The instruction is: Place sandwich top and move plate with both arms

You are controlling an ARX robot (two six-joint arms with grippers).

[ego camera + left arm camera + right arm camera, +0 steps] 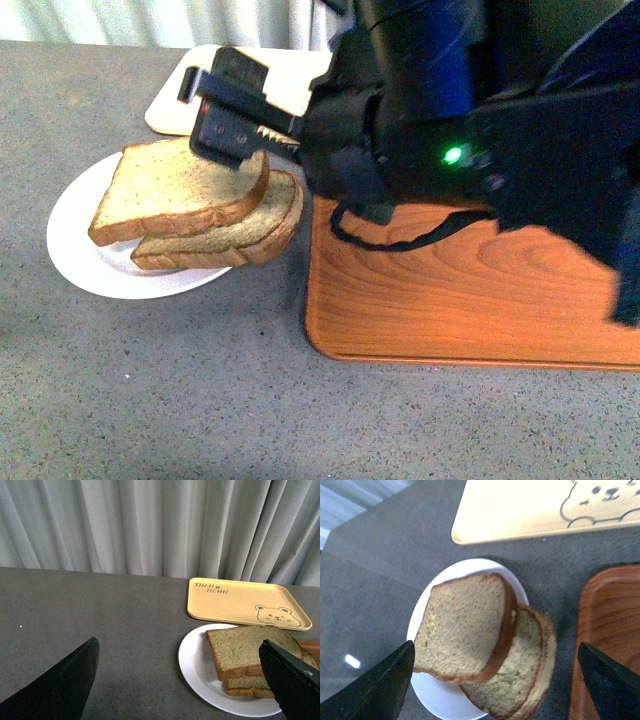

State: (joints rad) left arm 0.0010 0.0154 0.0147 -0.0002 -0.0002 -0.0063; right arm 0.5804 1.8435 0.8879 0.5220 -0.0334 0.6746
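The sandwich top point(178, 190), a speckled brown slice with darker crust, lies skewed on a lower slice on the white plate point(75, 245). It also shows in the left wrist view point(245, 650) and the right wrist view point(465, 627). The lower slice point(527, 672) sticks out over the plate's rim towards the wooden tray. My right gripper point(495, 685) is open, hovering just above the bread; in the front view its black body point(240, 115) overlaps the slices' far edge. My left gripper point(185, 685) is open and empty, low over the table beside the plate point(200, 672).
A brown wood-grain tray point(450, 300) lies right of the plate, partly under my right arm. A pale yellow bear-printed tray point(245, 602) lies behind the plate, near grey curtains. The grey tabletop point(200, 400) stretches in front.
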